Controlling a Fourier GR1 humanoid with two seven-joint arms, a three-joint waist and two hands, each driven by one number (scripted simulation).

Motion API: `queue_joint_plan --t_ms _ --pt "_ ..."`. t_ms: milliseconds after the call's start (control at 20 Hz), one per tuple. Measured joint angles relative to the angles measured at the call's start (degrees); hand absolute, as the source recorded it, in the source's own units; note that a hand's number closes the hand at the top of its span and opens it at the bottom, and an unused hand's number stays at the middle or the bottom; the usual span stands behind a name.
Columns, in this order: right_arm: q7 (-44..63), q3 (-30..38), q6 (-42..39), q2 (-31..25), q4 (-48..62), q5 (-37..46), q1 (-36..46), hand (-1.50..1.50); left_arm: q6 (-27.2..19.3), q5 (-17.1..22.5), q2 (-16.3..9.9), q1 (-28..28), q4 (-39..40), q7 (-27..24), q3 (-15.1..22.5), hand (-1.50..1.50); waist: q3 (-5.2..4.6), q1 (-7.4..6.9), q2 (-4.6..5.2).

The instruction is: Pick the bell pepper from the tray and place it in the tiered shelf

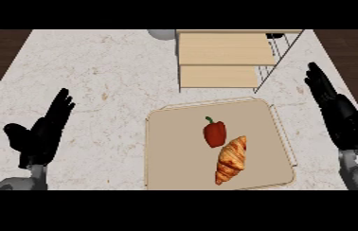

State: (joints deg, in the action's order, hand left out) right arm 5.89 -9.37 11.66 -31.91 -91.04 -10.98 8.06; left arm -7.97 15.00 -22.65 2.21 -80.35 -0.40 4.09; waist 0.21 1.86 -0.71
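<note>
A red bell pepper [215,133] with a green stem lies near the middle of a beige tray [174,149]. A croissant [231,159] rests just below and right of it, touching or nearly touching. The wooden tiered shelf [224,59] stands behind the tray at the counter's far edge, its two steps bare. My right hand [334,110] is open at the right edge, fingers straight, apart from the tray. My left hand [42,133] rests open at the lower left, fingers up.
The pale speckled counter [98,74] spreads to the left of the tray. A grey round object [161,34] sits partly hidden behind the shelf's left corner. Thin metal bars [274,59] frame the shelf's right side.
</note>
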Motion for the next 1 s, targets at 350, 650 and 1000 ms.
queue_joint_plan --t_ms 350,650,1000 --pt "-4.75 5.91 5.42 -2.15 -2.54 5.82 -6.17 1.50 -0.26 0.83 1.61 -0.46 2.80 6.78 0.06 0.00 -0.39 -0.30 0.74" --pt "-3.67 7.16 10.06 2.09 2.20 7.50 -12.52 -1.50 0.20 1.87 3.94 -0.53 4.08 11.40 1.18 0.00 -0.25 -1.04 0.76" --pt "-4.17 6.23 1.08 -0.31 -7.48 5.75 -19.24 -1.50 1.41 1.74 4.68 -0.38 4.12 13.00 0.33 0.00 -0.17 -1.32 0.55"
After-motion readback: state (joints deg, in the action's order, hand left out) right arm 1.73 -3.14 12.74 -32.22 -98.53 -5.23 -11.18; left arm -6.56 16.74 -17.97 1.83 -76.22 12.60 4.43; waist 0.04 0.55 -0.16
